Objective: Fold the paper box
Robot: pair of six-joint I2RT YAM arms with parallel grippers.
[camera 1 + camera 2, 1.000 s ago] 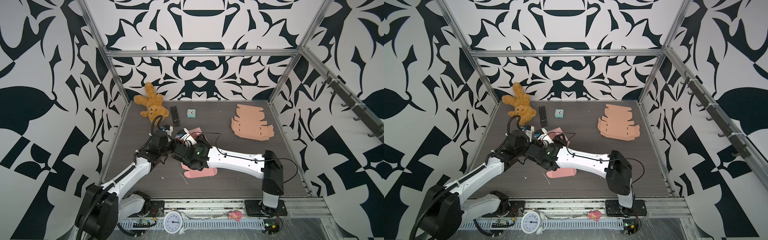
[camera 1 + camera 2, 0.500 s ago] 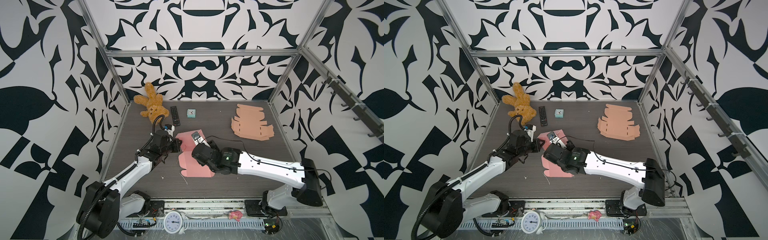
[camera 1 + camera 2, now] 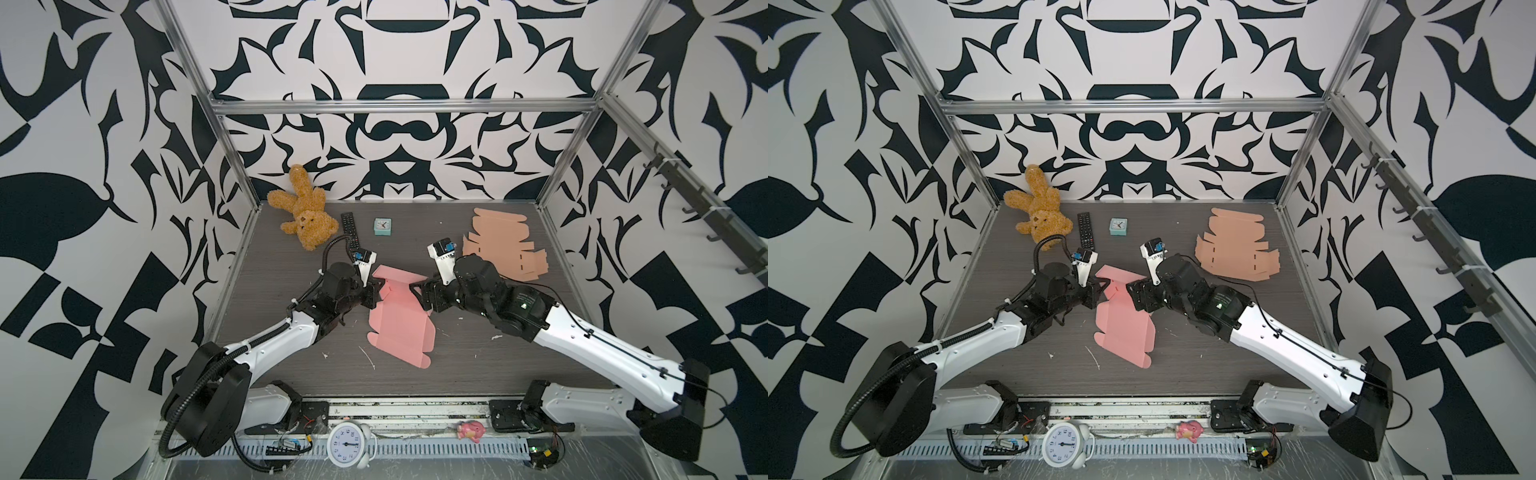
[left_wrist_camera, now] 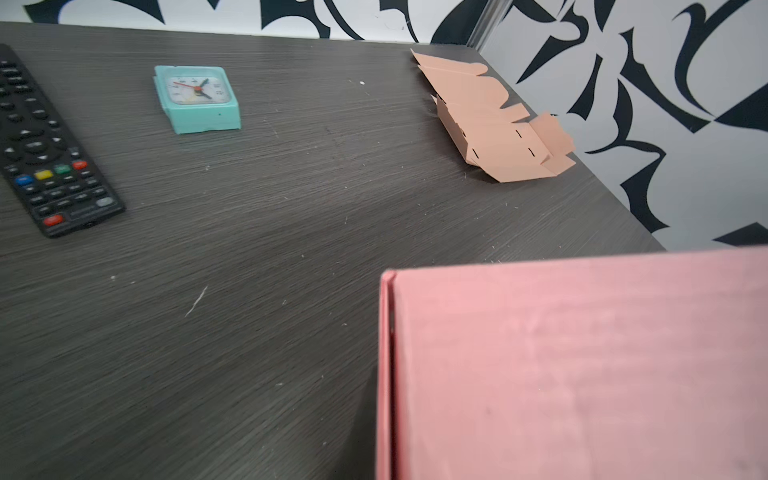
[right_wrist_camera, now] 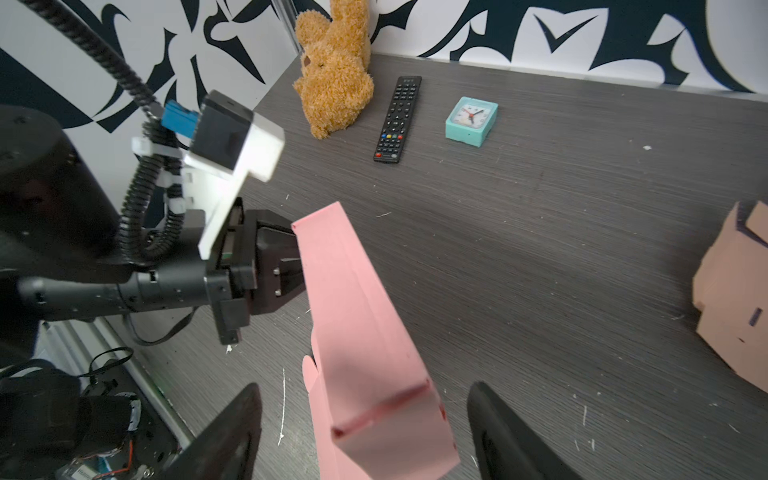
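The pink paper box (image 3: 401,328) (image 3: 1125,328) lies partly folded mid-table, with its far wall standing up (image 5: 353,316). My left gripper (image 3: 376,291) (image 3: 1098,289) (image 5: 293,266) is shut on the left end of that wall. In the left wrist view the pink panel (image 4: 582,365) fills the lower right and the fingers are hidden. My right gripper (image 3: 415,291) (image 3: 1133,293) (image 5: 363,386) is open at the wall's right end. Its black fingers (image 5: 237,419) stand on either side of the folded corner without touching it.
A teddy bear (image 3: 303,212), a black remote (image 3: 350,228) and a teal clock (image 3: 382,226) lie at the back left. Flat tan box blanks (image 3: 503,245) lie at the back right. A white alarm clock (image 3: 348,444) and a pink toy (image 3: 469,430) sit on the front rail.
The right arm has swung from over the box's left side to its right end, and its gripper has opened. The left gripper has stayed shut on the box.
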